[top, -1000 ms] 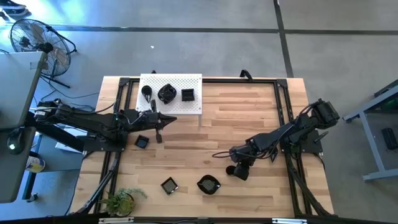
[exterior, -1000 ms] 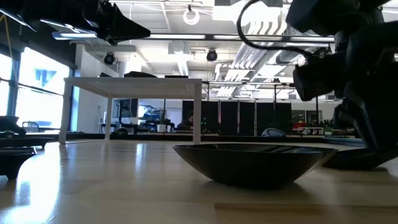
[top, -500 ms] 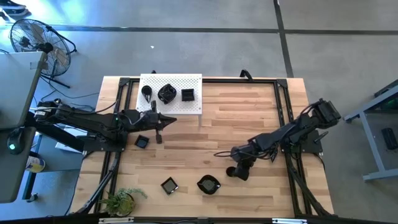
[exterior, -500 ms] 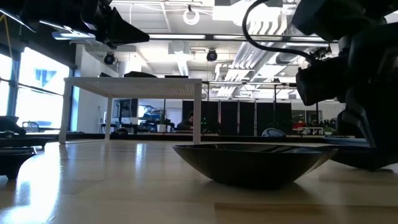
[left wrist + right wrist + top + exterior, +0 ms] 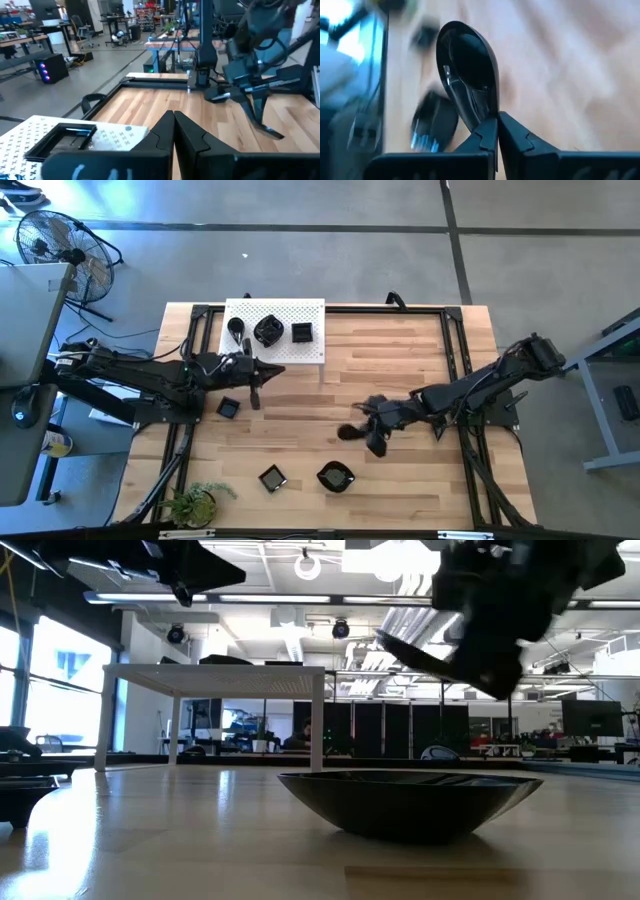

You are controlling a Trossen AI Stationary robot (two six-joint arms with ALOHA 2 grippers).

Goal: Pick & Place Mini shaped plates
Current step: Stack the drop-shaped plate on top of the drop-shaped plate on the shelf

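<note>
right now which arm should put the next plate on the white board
Left, most likely. The right gripper is shut on a black teardrop plate, lifted off the table. The left gripper waits shut and empty beside the white board.

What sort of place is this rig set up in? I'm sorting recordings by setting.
Probably a robotics lab or workshop in an open industrial hall. The wooden table stands on a bare concrete floor, a floor fan stands nearby, and rows of workbenches sit under exposed ceiling ducts.
</note>
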